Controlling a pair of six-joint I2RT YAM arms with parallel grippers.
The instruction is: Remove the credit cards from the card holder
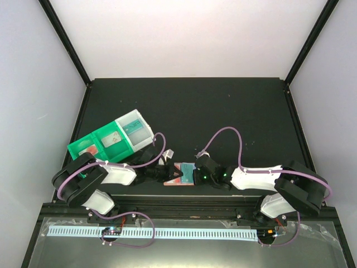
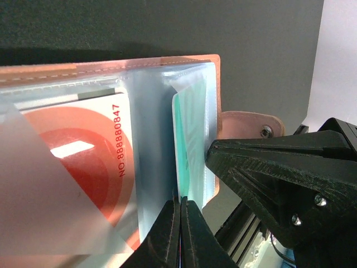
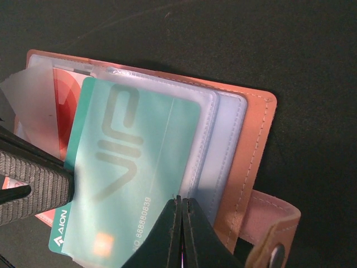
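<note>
**Inspector A:** Holder's condition?
**Inspector B:** Card holder (image 3: 254, 145) lies open on the dark table (image 3: 312, 50), snap tab (image 3: 273, 231) at lower right.
**A:** Contents?
**B:** Teal card (image 3: 134, 162) marked VIP, under a clear sleeve (image 3: 226, 123). A red-and-white card (image 3: 61, 106) sits behind it, to the left.
**A:** Grippers?
**B:** Right gripper (image 3: 180, 202) has its jaws pressed together at the sleeve's lower edge. Left gripper (image 3: 50, 187) touches the teal card's left edge.

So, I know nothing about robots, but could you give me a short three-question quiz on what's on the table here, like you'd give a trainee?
1. True or false: the card holder lies folded shut.
2. The card marked VIP is: A red, B teal, C black?
3. Fill in: the green-and-white tray sits to the card holder's ___.
Key: 1 false; 2 B; 3 left.
</note>
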